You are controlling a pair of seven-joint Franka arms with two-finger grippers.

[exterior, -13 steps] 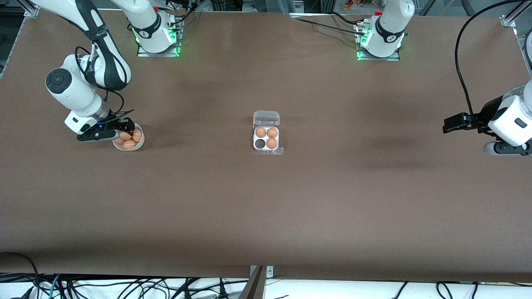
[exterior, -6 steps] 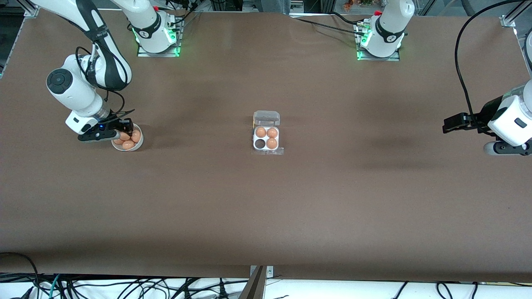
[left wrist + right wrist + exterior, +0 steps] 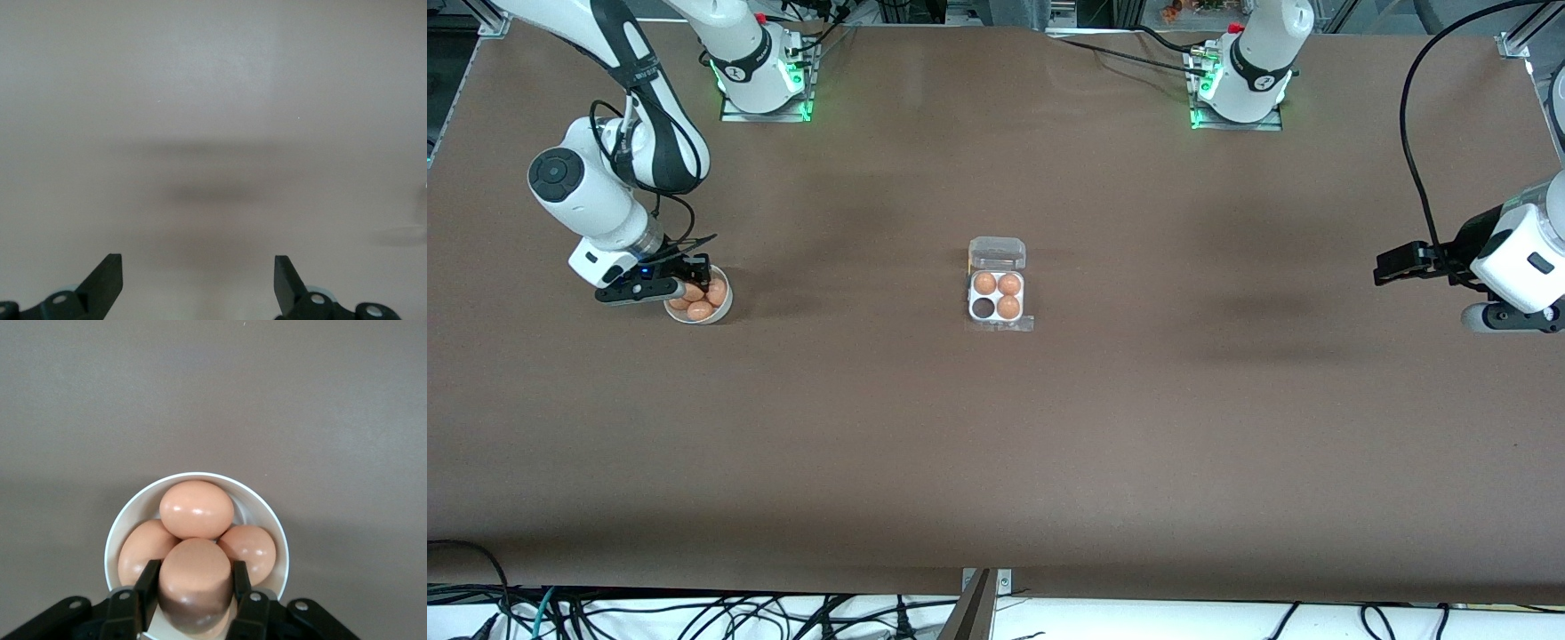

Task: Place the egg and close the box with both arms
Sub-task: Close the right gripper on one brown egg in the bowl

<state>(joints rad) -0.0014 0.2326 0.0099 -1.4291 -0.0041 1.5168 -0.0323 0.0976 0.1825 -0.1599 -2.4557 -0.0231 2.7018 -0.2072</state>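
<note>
The right tool (image 3: 694,286) sits down in the white bowl (image 3: 725,307) toward the right arm's end of the worktop (image 3: 996,462), at about nine o'clock from the box (image 3: 997,296). The front view shows only black fingers among brown eggs; the right wrist view shows them clamped on the sides of one egg (image 3: 195,592), which rests against four more eggs in the bowl. The box stands mid-worktop, lid (image 3: 997,252) thrown open at its twelve o'clock side, three cells filled and the seven o'clock cell (image 3: 983,308) dark. The left tool (image 3: 1385,267) waits over bare worktop at three o'clock; its wrist view shows fingers (image 3: 105,277) spread wide, holding nothing.
</note>
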